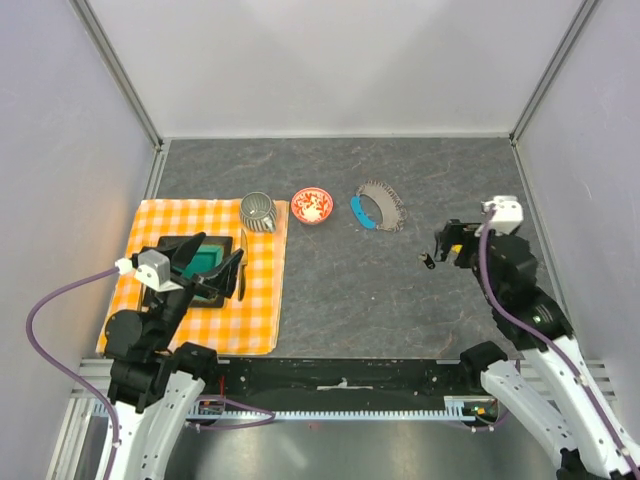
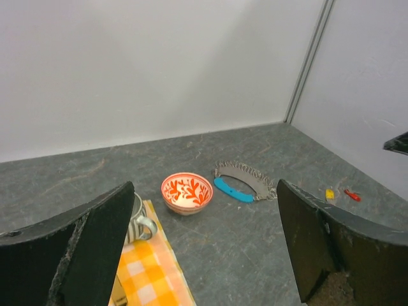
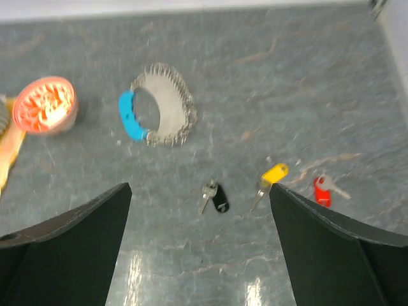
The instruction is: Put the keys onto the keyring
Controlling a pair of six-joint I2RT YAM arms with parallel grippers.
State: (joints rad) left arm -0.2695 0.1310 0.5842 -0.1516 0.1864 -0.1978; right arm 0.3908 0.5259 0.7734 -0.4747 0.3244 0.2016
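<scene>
1. The right gripper (image 1: 455,243) stood with its jaws spread wide and nothing between them, hanging above the table (image 1: 350,300) to the near right of the keyring (image 3: 182,108).
2. The left gripper (image 1: 215,262) was likewise wide open and held nothing. It hovered well to the near left of the keyring, over an orange checked cloth (image 1: 255,300).
3. The keyring lay flat on the table, a loop fringed with thin grey metal pieces. Its blue tag (image 3: 131,118) sat on the loop's left side.
4. Three keys lay loose on the table on the near side of the keyring, none touching it or each other.
5. The black key (image 3: 219,199) lay closest to the keyring, just to its near right.
6. The yellow key (image 3: 274,173) lay further right from the keyring, and the red key (image 3: 321,191) furthest right of the three.
7. In the right wrist view, of the three keys only the black one showed clearly between the open fingers, with no finger touching any of them.
8. A red patterned bowl (image 3: 44,105) stood just left of the keyring.
9. A ribbed metal cup (image 1: 258,211) stood further left of the keyring, on the cloth's far corner.
</scene>
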